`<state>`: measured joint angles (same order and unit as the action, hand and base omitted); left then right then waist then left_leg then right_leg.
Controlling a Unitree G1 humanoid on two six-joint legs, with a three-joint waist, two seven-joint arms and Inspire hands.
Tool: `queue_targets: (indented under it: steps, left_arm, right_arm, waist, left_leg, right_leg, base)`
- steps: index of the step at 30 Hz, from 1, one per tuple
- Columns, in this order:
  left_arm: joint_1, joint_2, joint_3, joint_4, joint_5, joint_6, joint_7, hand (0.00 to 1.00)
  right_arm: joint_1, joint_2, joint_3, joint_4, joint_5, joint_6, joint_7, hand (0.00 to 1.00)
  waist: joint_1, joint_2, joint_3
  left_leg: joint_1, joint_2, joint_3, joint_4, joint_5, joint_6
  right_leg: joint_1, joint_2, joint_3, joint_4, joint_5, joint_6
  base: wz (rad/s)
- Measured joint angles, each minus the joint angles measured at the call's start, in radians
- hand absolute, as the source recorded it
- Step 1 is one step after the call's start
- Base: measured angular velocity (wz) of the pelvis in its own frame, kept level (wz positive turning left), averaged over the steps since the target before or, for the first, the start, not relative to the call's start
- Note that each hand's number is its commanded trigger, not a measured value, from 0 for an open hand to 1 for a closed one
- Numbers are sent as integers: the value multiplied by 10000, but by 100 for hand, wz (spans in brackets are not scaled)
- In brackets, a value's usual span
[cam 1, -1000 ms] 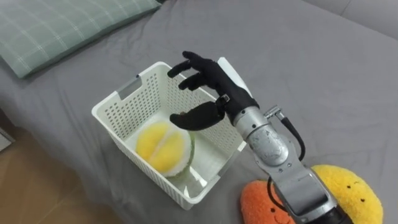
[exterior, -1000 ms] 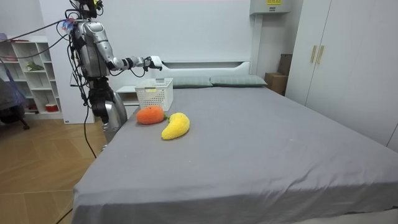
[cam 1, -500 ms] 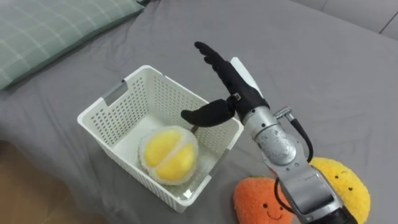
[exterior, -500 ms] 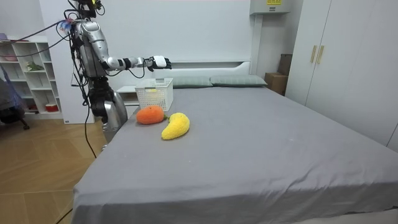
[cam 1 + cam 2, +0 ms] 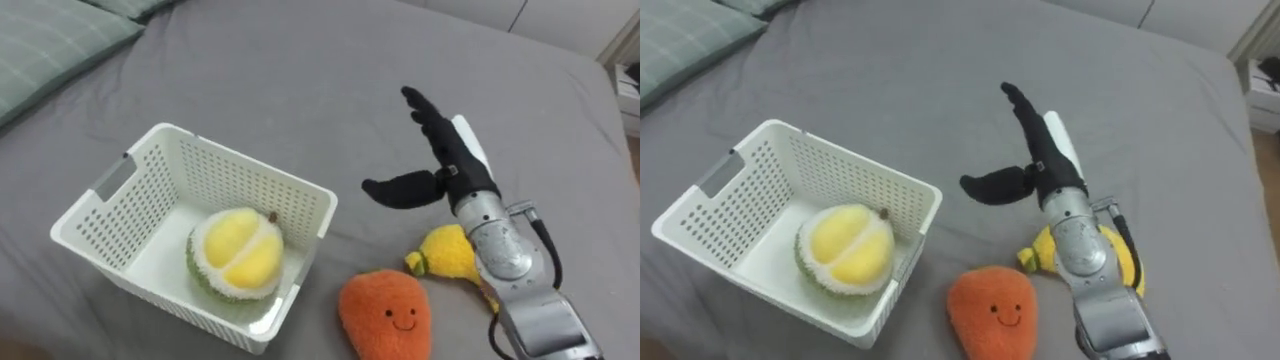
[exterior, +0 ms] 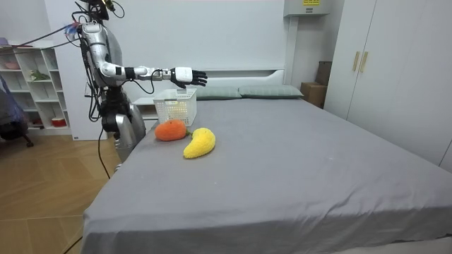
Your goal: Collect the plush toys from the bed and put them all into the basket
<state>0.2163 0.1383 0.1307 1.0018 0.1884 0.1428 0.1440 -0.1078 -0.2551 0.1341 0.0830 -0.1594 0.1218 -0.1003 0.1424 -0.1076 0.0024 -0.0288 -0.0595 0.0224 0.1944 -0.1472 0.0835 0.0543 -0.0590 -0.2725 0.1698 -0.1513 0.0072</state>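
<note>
Right hand: I see my right hand (image 5: 446,166) hanging over the bed (image 5: 300,70) with its fingers straight and together and the thumb spread wide to the side. It holds nothing.
Hand position: it is to the right of the white basket (image 5: 250,186) and apart from it, over bare grey sheet just beyond the yellow plush toy (image 5: 447,254).
White basket: it sits upright on the bed towards my left, with perforated walls and a handle slot in its left end.
Durian plush: the durian plush (image 5: 234,255) lies inside the basket against the near right wall, its yellow flesh facing up.
Orange plush toy: the orange plush toy (image 5: 386,315) lies on the sheet just beside the basket's near right corner, smiling face up.
Yellow plush toy: it lies on the sheet just right of the orange one, partly hidden behind my forearm.
Pillow: a green checked pillow (image 5: 45,45) lies at the upper left.
Stance: in the room view I stand beside the bed near its head, at the room view's left, with the right arm stretched out level above the basket (image 6: 175,107).
</note>
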Motion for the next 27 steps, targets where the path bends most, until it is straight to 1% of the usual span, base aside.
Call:
queue_targets:
  steps: [3,4,6,8,10,12,13,14,15,17,18,19,21,22,24,27]
  left_arm:
    - [54,15,123,7,12,0,0,0]
    - [59,15,135,7,10,0,0,0]
    - [86,68,149,26,18,7,-8,0]
    - [102,170,151,66,8,19,-63,0]
    - [88,223,148,149,9,39,-114,0]
    - [-70,286,135,149,-1,48,-194,0]
    - [-121,310,115,151,-16,59,-196,0]
    - [-243,345,55,189,-189,65,-192,0]
    - [-349,360,-15,206,-411,78,-194,0]
    - [-515,373,-110,302,-514,87,-201,0]
    - [-706,386,-140,328,-563,93,-204,0]
    - [-734,395,-173,328,-634,85,-211,0]
    - [-1079,444,-348,353,-1045,13,-222,0]
    - [-1151,449,-382,351,-1166,-18,-222,0]
    - [-1337,508,-669,367,-1618,-168,-210,0]
    - [-1585,603,-1008,376,-1792,-219,-197,0]
  right_arm:
    - [83,-164,-366,430,-229,-3,-197,0]
    - [89,-192,-442,539,-261,-3,-234,0]
    - [67,-264,-666,1050,-398,-12,-330,0]
    - [-26,-273,-806,1612,-784,-8,-342,0]
    - [-165,-303,-893,2130,-1327,12,-341,0]
    - [-285,-451,-889,2606,-1854,-2,-345,0]
    - [-357,-513,-870,2843,-1933,-7,-345,0]
    - [-532,-607,-858,3401,-2048,14,-336,0]
    - [-741,-672,-853,3904,-2083,51,-295,0]
    - [-1067,-728,-853,4573,-2093,72,-278,0]
    - [-1325,-788,-851,4978,-2199,87,-275,0]
    - [-1447,-836,-844,5153,-2277,93,-275,0]
    - [-1956,-1097,-821,5845,-2612,23,-278,0]
    - [-2081,-1148,-816,6048,-2706,11,-279,0]
    - [-2489,-1317,-698,6659,-2791,9,-279,0]
    - [-3054,-1475,-322,7396,-2833,-13,-276,0]
  waist:
    - [-103,-16,-3]
    - [-103,-18,-4]
    - [-39,-5,-8]
    - [-45,-15,-12]
    - [-155,-11,-9]
    - [-266,24,-11]
    - [-269,27,-8]
    - [-249,26,-6]
    - [-244,46,15]
    - [-269,100,43]
    - [-258,135,66]
    - [-261,148,73]
    - [-300,195,96]
    - [-299,195,96]
    - [-247,187,98]
    - [-252,172,106]
  left_leg:
    - [-25,14,65,8,-11,8]
    - [-37,22,90,25,-24,10]
    - [-157,114,316,125,-122,1]
    - [-255,123,333,128,-129,-8]
    - [-400,126,350,186,-128,-6]
    - [-766,136,336,303,-127,11]
    - [-833,142,349,319,-124,14]
    - [-957,158,458,368,-116,24]
    - [-1069,168,554,414,-110,36]
    - [-1245,166,577,411,-91,65]
    - [-1370,169,591,395,-78,78]
    - [-1431,168,600,386,-71,85]
    - [-1698,151,616,374,-13,115]
    - [-1740,150,639,363,-6,118]
    - [-1795,152,732,268,1,125]
    - [-1970,164,814,249,2,126]
  right_leg:
    - [-47,-4,31,12,15,0]
    - [-56,3,90,18,16,0]
    - [-186,73,296,35,56,-15]
    - [-293,95,402,36,75,-24]
    - [-419,97,421,41,93,-25]
    - [-739,87,303,55,137,-28]
    - [-821,91,333,54,157,-34]
    - [-964,86,364,79,170,-34]
    - [-1137,76,414,169,170,-34]
    - [-1347,60,449,183,192,-20]
    - [-1496,62,487,185,218,-15]
    - [-1574,62,503,190,231,-13]
    - [-1860,41,506,197,272,-2]
    - [-1921,35,515,204,274,-1]
    - [-2068,34,604,208,278,2]
    - [-2305,-11,685,214,278,2]
  base:
    - [-6]
    - [-13]
    - [-26]
    - [-14]
    - [0]
    - [4]
    - [-4]
    - [-13]
    - [-14]
    - [-11]
    - [-9]
    - [-7]
    - [0]
    - [-5]
    - [-12]
    - [-9]
